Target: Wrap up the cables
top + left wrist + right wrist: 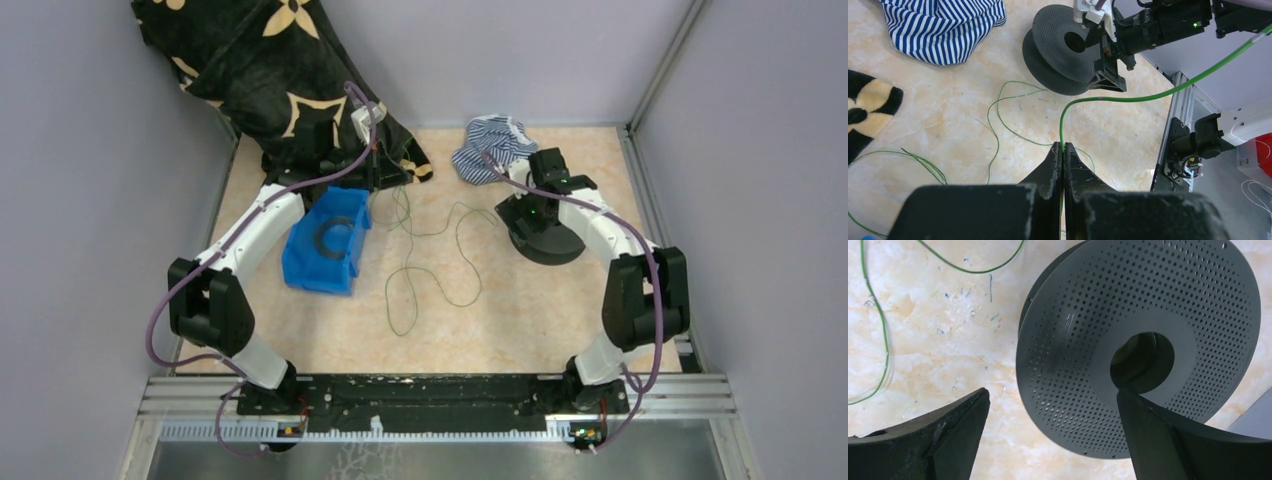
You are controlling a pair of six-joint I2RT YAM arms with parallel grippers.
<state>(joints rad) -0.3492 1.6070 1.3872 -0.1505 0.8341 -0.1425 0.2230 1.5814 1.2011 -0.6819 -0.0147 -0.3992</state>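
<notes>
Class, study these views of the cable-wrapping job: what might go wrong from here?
1. The left gripper pinches the thin cable only at its tips; a pull may slip it free.
2. The right gripper is open, so the unheld spool may slide or turn.
3. The loose loops may tangle when drawn in.

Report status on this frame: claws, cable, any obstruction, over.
Left claw shut on the cable. Right claw open at the spool. Cable mostly loose loops on the table. Striped cloth beside spool, clear of the cable.
</notes>
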